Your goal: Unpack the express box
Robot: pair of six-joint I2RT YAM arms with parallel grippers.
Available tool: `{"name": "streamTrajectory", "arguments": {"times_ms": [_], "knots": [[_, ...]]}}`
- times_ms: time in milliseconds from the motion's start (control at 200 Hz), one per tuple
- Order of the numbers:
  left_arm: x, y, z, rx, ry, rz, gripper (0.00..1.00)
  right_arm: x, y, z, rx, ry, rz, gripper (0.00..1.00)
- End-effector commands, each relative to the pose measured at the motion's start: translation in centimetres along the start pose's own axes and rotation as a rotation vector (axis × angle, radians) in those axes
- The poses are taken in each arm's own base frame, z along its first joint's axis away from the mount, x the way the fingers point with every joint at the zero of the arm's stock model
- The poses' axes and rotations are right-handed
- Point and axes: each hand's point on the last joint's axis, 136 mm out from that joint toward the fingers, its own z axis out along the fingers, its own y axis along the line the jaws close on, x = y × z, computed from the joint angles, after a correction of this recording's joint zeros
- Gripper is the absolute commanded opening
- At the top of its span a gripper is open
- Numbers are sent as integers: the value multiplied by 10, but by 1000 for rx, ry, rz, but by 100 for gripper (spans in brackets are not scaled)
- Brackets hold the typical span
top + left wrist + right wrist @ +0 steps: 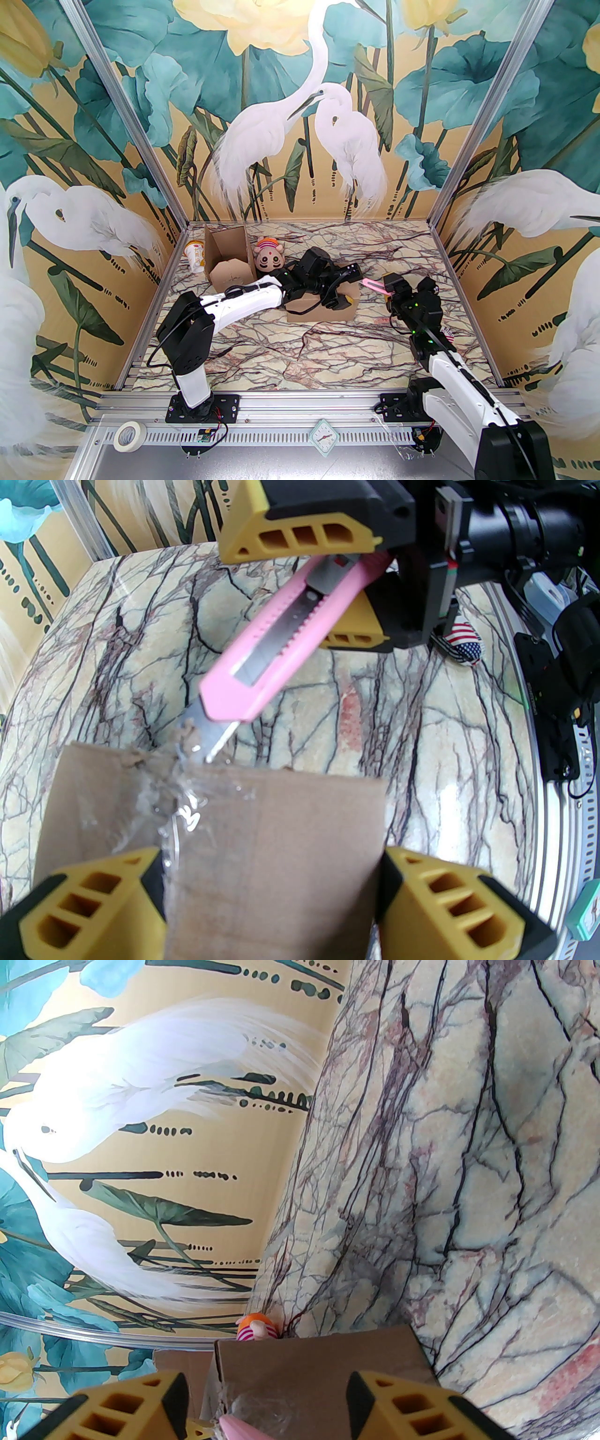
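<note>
The express box [323,307] is a small brown carton in the middle of the table, with clear tape along its top seam. My left gripper [344,293] rests over its top. In the left wrist view its yellow fingers [93,902] stand apart, one at the taped seam and the other at the box's [281,845] right edge. My right gripper [386,286] is shut on a pink utility knife [286,634]. The blade tip [213,749] touches the far edge of the box at the seam, where tape and cardboard are torn. The knife's end [239,1428] shows between the right fingers.
A second carton [229,262] stands open at the back left, with a paper cup [196,255] to its left and a doll [268,255] to its right. A small flag-patterned thing [464,644] lies near the right arm. A tape roll [129,433] sits on the front rail.
</note>
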Motion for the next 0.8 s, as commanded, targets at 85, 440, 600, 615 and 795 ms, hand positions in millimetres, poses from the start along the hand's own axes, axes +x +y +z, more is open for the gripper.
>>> {"name": "streamTrajectory", "arguments": {"times_ms": [85, 440, 600, 615, 795], "knots": [[-7, 4, -4, -28, -5, 16, 75, -14, 18, -7, -41, -74, -53, 0], [-6, 39, -4, -206, 43, 32, 78, 9, 5, -25, 52, 90, -82, 0], [-11, 56, -3, -279, 47, -32, 84, -30, 3, -55, 84, -84, -82, 0], [-12, 59, -2, -290, 50, -39, 84, -32, 3, -57, 83, -97, -84, 0], [-36, 90, -9, -400, 55, -179, 93, -24, -2, -56, 184, 1, -184, 0]]}}
